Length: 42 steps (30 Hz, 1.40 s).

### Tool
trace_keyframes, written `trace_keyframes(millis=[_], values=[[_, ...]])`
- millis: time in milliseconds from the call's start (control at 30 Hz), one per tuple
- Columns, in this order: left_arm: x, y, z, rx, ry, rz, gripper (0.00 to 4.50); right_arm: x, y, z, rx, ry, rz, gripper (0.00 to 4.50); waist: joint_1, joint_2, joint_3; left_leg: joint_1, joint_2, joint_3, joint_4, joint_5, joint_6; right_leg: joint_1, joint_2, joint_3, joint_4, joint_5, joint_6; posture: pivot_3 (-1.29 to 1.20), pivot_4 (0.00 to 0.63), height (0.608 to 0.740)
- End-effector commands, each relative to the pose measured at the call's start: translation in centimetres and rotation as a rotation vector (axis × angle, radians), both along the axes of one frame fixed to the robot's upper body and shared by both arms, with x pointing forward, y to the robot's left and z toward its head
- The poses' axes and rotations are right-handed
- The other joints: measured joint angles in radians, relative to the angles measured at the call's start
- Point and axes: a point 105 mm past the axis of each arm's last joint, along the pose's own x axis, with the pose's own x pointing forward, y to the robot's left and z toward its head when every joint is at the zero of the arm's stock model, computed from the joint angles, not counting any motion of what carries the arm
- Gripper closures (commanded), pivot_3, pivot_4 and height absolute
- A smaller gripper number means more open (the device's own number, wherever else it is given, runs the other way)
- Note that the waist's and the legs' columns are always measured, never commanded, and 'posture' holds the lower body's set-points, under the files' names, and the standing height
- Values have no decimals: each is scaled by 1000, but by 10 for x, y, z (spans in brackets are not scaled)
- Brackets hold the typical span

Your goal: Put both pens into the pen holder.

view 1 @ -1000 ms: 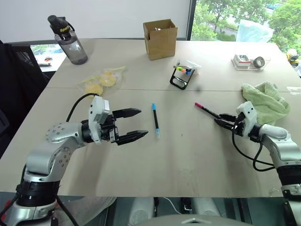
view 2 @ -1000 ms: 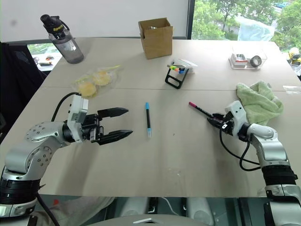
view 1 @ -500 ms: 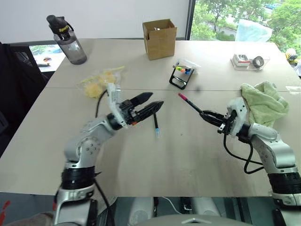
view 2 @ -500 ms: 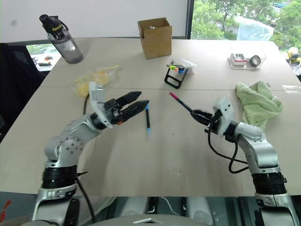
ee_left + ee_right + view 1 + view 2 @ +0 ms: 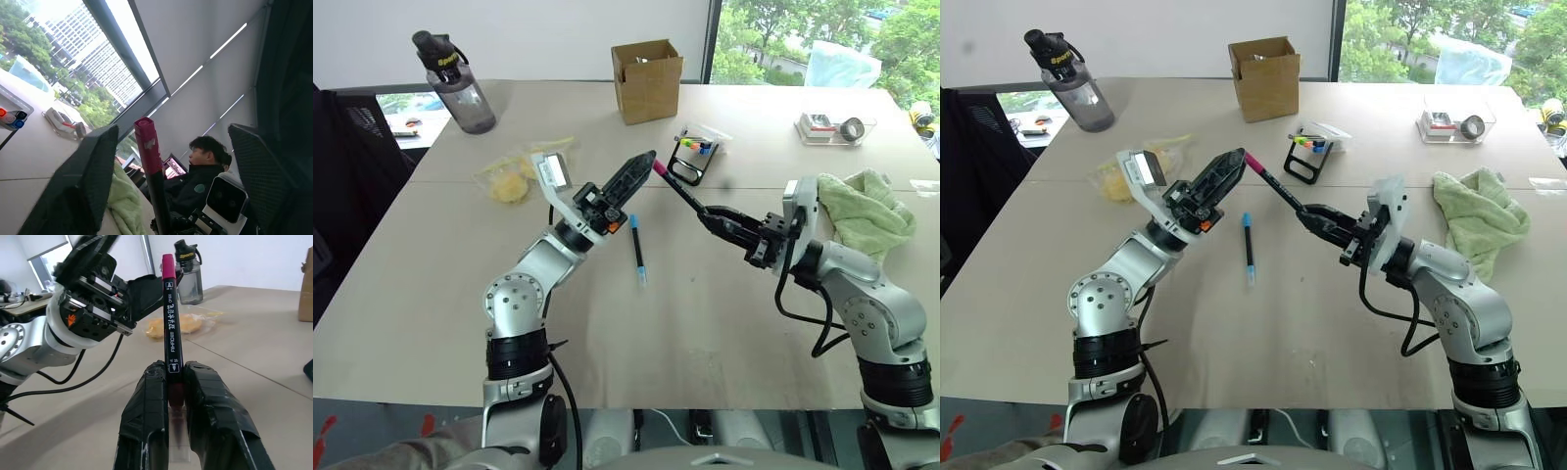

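Note:
My right gripper (image 5: 713, 217) is shut on the lower end of the black pen with the pink end (image 5: 680, 191), holding it off the table and slanted up toward my left gripper (image 5: 644, 164). The left gripper is open. Its two fingers (image 5: 90, 181) stand on either side of the pen's pink tip (image 5: 146, 142), with a gap on each side. In the right wrist view the pen (image 5: 171, 318) rises straight from between the closed fingers (image 5: 149, 396). The second pen (image 5: 636, 250), black with blue ends, lies flat on the table below both grippers. The pen holder (image 5: 690, 160) stands just beyond, with coloured markers in it.
A cardboard box (image 5: 647, 80) stands at the back centre and a dark water bottle (image 5: 455, 83) at the back left. A plastic bag with yellow pieces (image 5: 514, 176) lies near my left arm. On the right are a green towel (image 5: 867, 211) and a clear tray (image 5: 832, 127). A seated person (image 5: 205, 171) is in the background.
The right gripper carried the pink-ended pen up and to the left. The left gripper rose, rolled and swung right until its fingers framed the pen's pink tip, and they narrowed.

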Motion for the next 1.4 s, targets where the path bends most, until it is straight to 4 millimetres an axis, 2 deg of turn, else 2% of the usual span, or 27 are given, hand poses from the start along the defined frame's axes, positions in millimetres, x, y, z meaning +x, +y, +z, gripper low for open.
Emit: trace_keyframes(millis=[33, 100, 133, 200, 300, 333, 367, 533, 567, 767, 900, 1033, 1167, 1267, 1400], values=[[-5, -2, 7, -12, -41, -26, 2668, -10, 7, 17, 9, -71, 59, 4481, 0, 0, 0, 0, 0, 0, 0, 0, 0, 0, 0, 0, 0, 0, 0, 0, 150, 736], [-5, -2, 7, -14, -43, -26, 3094, -11, 9, 18, 12, -73, 74, 4481, 0, 0, 0, 0, 0, 0, 0, 0, 0, 0, 0, 0, 0, 0, 0, 0, 150, 736], [-5, -2, 7, -14, -43, -26, 3699, -12, 10, 19, 15, -73, 83, 4481, 0, 0, 0, 0, 0, 0, 0, 0, 0, 0, 0, 0, 0, 0, 0, 0, 150, 736], [-5, -2, 6, -8, -45, -28, 4400, -14, 12, 20, 18, -71, 101, 4481, 0, 0, 0, 0, 0, 0, 0, 0, 0, 0, 0, 0, 0, 0, 0, 0, 150, 736], [-5, -2, 5, -3, -48, -28, 4460, -17, 14, 19, 8, -65, 132, 4481, 0, 0, 0, 0, 0, 0, 0, 0, 0, 0, 1, 0, -1, 0, 0, 0, 150, 736], [-5, -2, 5, -1, -49, -27, 4500, -18, 14, 18, 3, -61, 141, 3459, 0, 0, 0, 0, 0, 0, 0, 0, 0, 0, 0, 0, -1, 0, 0, 0, 150, 736], [-5, -2, 5, 6, -53, -24, 4500, -18, 15, 18, -4, -56, 150, 3184, 0, 0, 0, 0, 0, 0, 0, 0, 0, 0, 0, 0, -1, 0, 0, 0, 150, 736], [-4, -2, 6, 73, -109, -9, 4500, -11, 12, 16, -15, -33, 98, 609, 0, 0, 0, 0, 0, 0, 0, -1, 1, 0, 1, 0, -1, 0, 0, 0, 150, 736], [-4, -2, 6, 126, -142, -6, 4500, -10, 11, 15, -34, -22, 92, 277, 0, 0, 0, 0, 0, 0, 0, -1, 1, 0, 1, 0, -1, 0, 0, 0, 150, 736], [-12, -13, -4, 487, -362, -132, 4500, -5, 1, 0, -257, 37, 92, 277, 2, 0, 0, -1, 0, 0, -1, -1, 1, 0, 2, 0, -2, 0, 0, 0, 150, 736], [-14, -23, -9, 646, -488, -226, 4500, -7, 0, -4, -363, 104, 130, 277, 2, 0, 0, -1, 0, 0, -2, -1, 2, 0, 2, 0, -5, 0, 0, 0, 150, 736], [-18, -42, -6, 737, -620, -336, 4500, -3, 13, 9, -372, 154, 159, 277, -1, 0, 1, -3, 1, 0, -2, -1, 2, -2, 2, 0, -6, 0, 0, 0, 150, 736], [-18, -57, -7, 786, -695, -374, 4500, -2, 19, 19, -377, 179, 189, 277, 1, 0, 1, -6, 1, -1, -3, -1, 2, -4, 2, 0, -7, 0, 0, 0, 150, 736], [-17, -61, -9, 796, -726, -392, 4500, 0, 19, 21, -391, 201, 185, 1115, 2, 0, 1, -8, 1, -1, -2, -1, 2, -6, 2, 0, -8, 0, 0, 0, 150, 736], [-12, -61, -9, 801, -739, -396, 4500, 1, 19, 25, -395, 205, 179, 2993, 2, 0, 1, -19, 1, -1, -1, -1, 2, -15, 1, 0, -6, 0, 0, 0, 150, 736]])
